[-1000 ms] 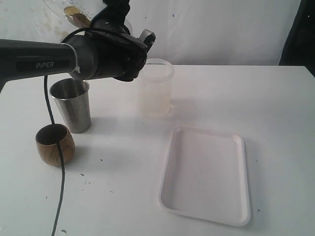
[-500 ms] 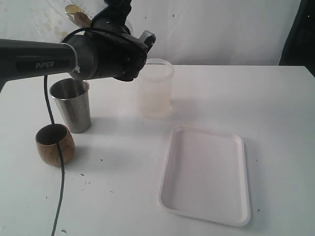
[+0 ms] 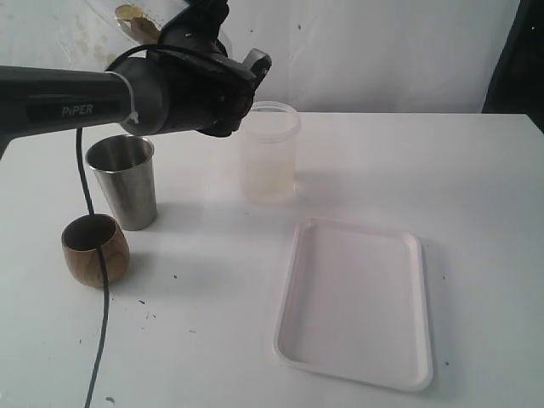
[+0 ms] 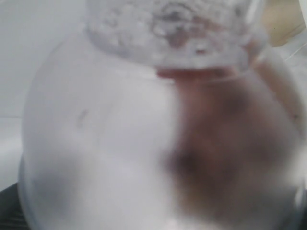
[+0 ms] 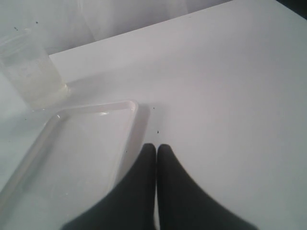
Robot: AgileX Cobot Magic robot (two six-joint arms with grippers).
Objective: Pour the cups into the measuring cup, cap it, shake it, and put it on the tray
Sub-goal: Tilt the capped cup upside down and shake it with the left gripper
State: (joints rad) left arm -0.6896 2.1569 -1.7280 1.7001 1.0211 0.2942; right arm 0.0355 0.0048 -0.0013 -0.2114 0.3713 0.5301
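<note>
My left gripper [image 3: 194, 24] is raised at the back left, shut on the clear measuring cup [image 3: 129, 15], which is tipped over with brown contents showing near the top edge. In the left wrist view the measuring cup [image 4: 144, 143] fills the frame as a blur, hiding the fingers. The steel tumbler [image 3: 124, 183] and the brown wooden cup [image 3: 95, 249] stand upright on the table at the left. The white tray [image 3: 293, 272] lies at the front right with nothing on it. My right gripper [image 5: 156, 147] is shut on nothing, raised above the table.
A frosted translucent tub [image 3: 269, 155] stands upright behind the tray, just right of my left arm; the same tub [image 5: 29, 72] shows in the right wrist view. A black cable [image 3: 104, 289] hangs from the left arm in front of the wooden cup.
The left arm has risen slightly, carrying the measuring cup and its brown contents a little higher and to the right. The other things have not moved.
</note>
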